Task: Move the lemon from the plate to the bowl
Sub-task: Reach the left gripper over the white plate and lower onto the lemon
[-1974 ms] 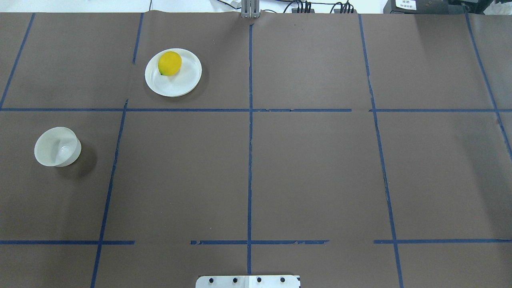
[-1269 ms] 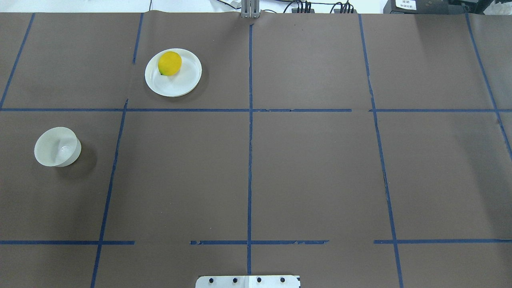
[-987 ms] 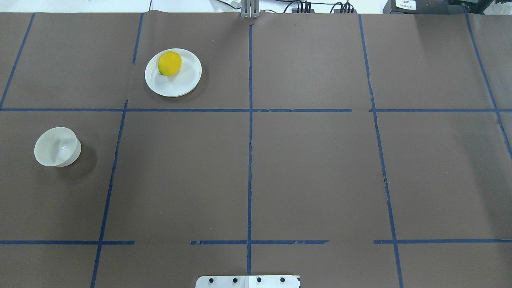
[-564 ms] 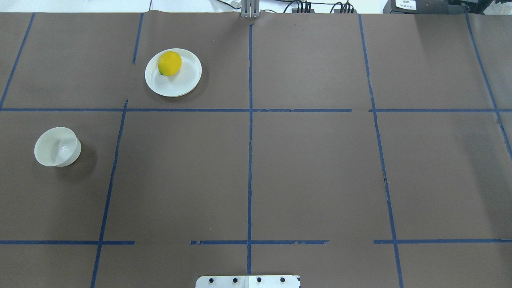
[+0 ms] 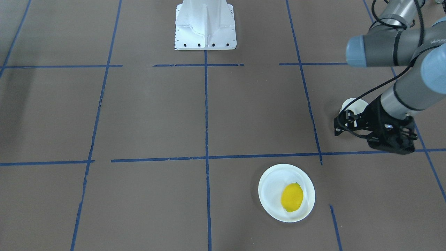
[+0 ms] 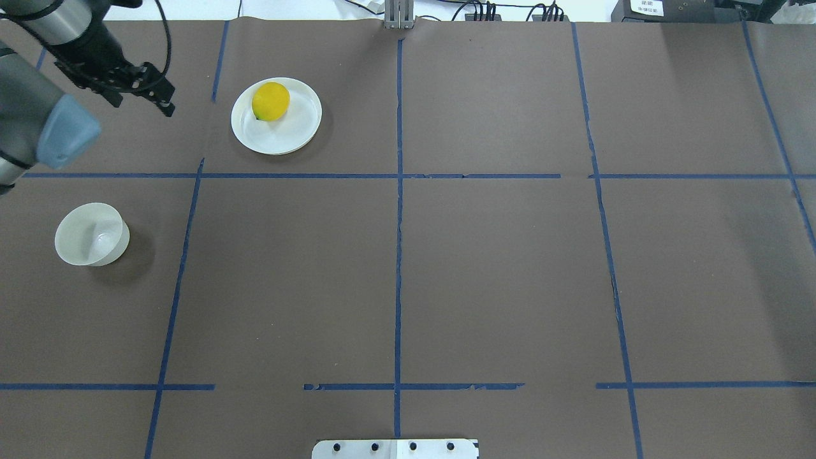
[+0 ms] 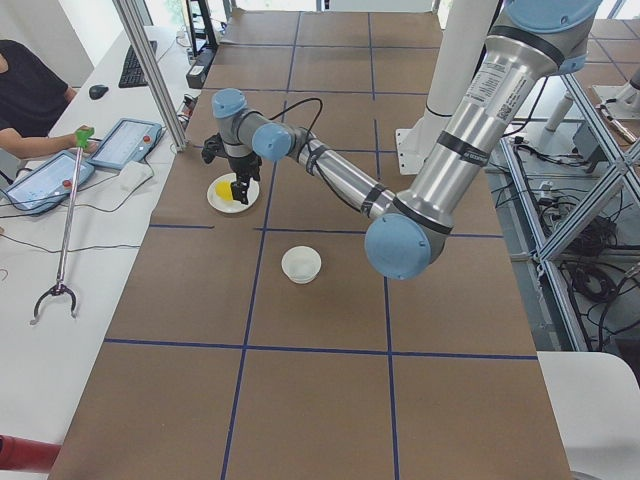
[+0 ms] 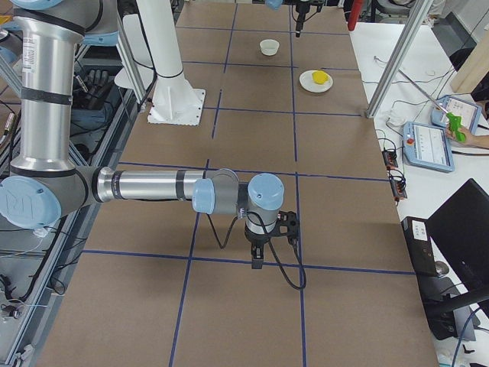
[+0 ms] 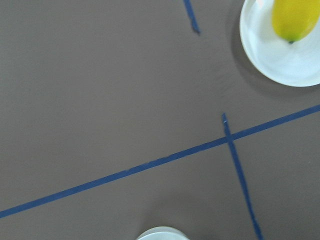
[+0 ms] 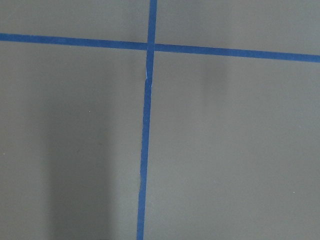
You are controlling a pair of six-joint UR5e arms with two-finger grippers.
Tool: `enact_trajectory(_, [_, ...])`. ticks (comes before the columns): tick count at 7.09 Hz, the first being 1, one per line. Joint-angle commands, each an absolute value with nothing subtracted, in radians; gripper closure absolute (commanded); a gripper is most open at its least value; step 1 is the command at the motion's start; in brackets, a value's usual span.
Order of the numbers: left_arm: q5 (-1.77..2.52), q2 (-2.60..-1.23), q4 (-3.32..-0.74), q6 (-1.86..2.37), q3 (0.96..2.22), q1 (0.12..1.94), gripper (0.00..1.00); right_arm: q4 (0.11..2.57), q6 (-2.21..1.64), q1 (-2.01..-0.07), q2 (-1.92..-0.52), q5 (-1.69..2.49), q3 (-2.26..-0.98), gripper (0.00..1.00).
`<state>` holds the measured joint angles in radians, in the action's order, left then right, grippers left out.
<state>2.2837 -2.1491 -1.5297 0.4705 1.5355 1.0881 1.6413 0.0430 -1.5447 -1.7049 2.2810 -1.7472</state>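
Observation:
The yellow lemon (image 6: 270, 101) lies on the far side of the white plate (image 6: 299, 137); both also show in the front view, lemon (image 5: 292, 197) on plate (image 5: 268, 188). The small white bowl (image 6: 91, 234) stands empty near the table's left edge, well apart from the plate. My left gripper (image 6: 162, 89) hangs above the table just left of the plate, open and empty. In the front view it (image 5: 336, 127) partly covers the bowl (image 5: 353, 104). The left wrist view shows the lemon (image 9: 295, 19) and the bowl's rim (image 9: 162, 234). My right gripper (image 8: 257, 264) shows only in the exterior right view, low over bare table; it is open and empty.
Blue tape lines divide the brown table cover. The robot's white base mount (image 5: 205, 24) stands at the near middle edge. A metal frame post (image 7: 150, 70), tablets (image 7: 120, 140) and a seated person (image 7: 20, 90) are beyond the far edge.
My left arm has come into the overhead view at the top left, its gripper now beside the plate. Lemon, plate and bowl have not moved.

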Motion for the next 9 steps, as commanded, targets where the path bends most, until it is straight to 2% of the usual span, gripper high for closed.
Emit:
enact_trajectory(1, [2.284,-2.323,-1.737,0.622,1.235,1.059,0.0,1.641,0.043,-1.545,-1.704,2.281,-1.747,0.0])
enact_trajectory(2, [2.283,-2.394,-1.843,0.679,1.085,1.033,0.0,1.641,0.043,-1.545,-1.704,2.281,-1.747,0.0])
enact_trajectory(3, [2.278,-2.434,-1.895,0.707,0.992,1.002,0.0,1.641,0.043,-1.545,-1.704,2.281,-1.747,0.0])
enact_trajectory(7, [2.22,-2.503,-2.08,0.782,0.803,0.96,0.0,1.641,0.043,-1.545,-1.706,2.281,-1.747,0.0])
enact_trajectory(9, [2.201,-2.519,-2.133,0.799,0.747,0.954,0.0,1.641,0.043,-1.545,-1.706,2.281,-1.749,0.0])
